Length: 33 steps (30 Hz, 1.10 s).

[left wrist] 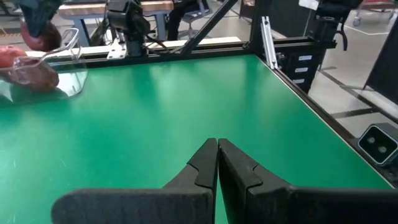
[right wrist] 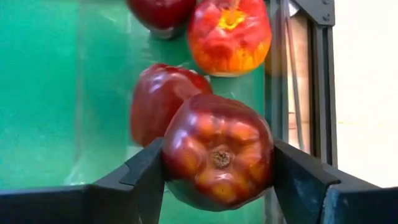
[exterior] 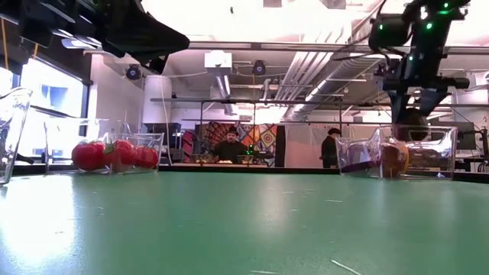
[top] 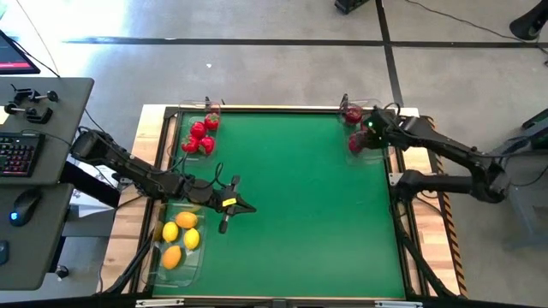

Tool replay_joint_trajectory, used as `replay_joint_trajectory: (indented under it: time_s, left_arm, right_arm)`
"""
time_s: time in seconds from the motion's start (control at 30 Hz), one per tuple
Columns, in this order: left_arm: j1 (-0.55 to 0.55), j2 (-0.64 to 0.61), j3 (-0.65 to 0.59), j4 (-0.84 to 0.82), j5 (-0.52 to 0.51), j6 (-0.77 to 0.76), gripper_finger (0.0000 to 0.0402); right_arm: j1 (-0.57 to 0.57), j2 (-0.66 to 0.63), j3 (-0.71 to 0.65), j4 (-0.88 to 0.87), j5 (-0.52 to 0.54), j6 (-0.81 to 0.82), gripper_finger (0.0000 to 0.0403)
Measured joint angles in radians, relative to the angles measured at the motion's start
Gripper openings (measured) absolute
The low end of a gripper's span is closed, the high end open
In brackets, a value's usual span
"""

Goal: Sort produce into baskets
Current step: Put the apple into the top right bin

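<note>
Right gripper [right wrist: 217,168] clamped on a dark red apple [right wrist: 217,152] (stem end facing out) above the apple basket [top: 364,128] at two o'clock, left gripper [left wrist: 217,163] shut, empty, over the tabletop [top: 300,197].

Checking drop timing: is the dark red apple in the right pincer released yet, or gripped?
Gripped. The right pincer has a finger pressed against each side of the dark red apple, above the apple tray.
</note>
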Motion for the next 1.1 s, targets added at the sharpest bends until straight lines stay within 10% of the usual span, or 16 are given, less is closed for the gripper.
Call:
replay_joint_trajectory:
  time_s: [0.5,1.1]
  left_arm:
    - [0.003,0.0,0.0,-0.001,0.019,0.015,0.0]
    - [0.01,0.0,-0.001,-0.062,0.043,-0.023,0.0002]
  right_arm:
    - [-0.37,0.021,-0.16,0.221,-0.209,-0.36,0.0225]
    - [-0.334,0.166,-0.137,0.222,-0.212,-0.425,0.0328]
